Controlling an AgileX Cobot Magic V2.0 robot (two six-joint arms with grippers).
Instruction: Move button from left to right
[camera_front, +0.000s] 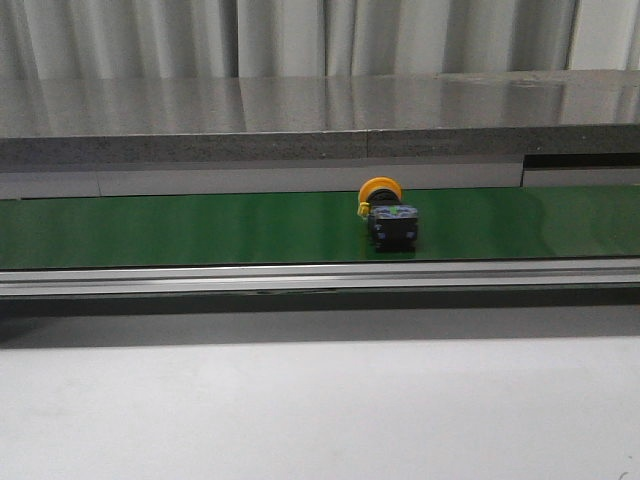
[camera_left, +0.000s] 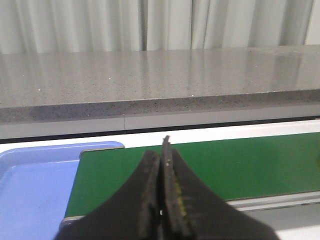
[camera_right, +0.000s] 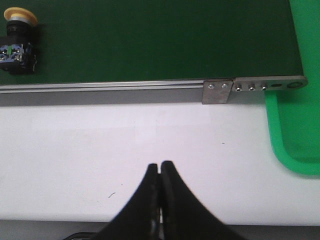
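The button (camera_front: 385, 212), with a yellow-orange round cap and a black body with blue-green marks, lies on its side on the green belt (camera_front: 200, 230), a little right of the middle. It also shows in the right wrist view (camera_right: 18, 44). My left gripper (camera_left: 161, 155) is shut and empty, over the belt's left end. My right gripper (camera_right: 160, 166) is shut and empty, over the white table, well apart from the button. Neither gripper shows in the front view.
A blue tray (camera_left: 30, 185) sits at the belt's left end. A green tray (camera_right: 300, 135) sits at the belt's right end. A metal rail (camera_front: 320, 277) runs along the belt's front edge. A grey stone ledge (camera_front: 300, 120) rises behind the belt.
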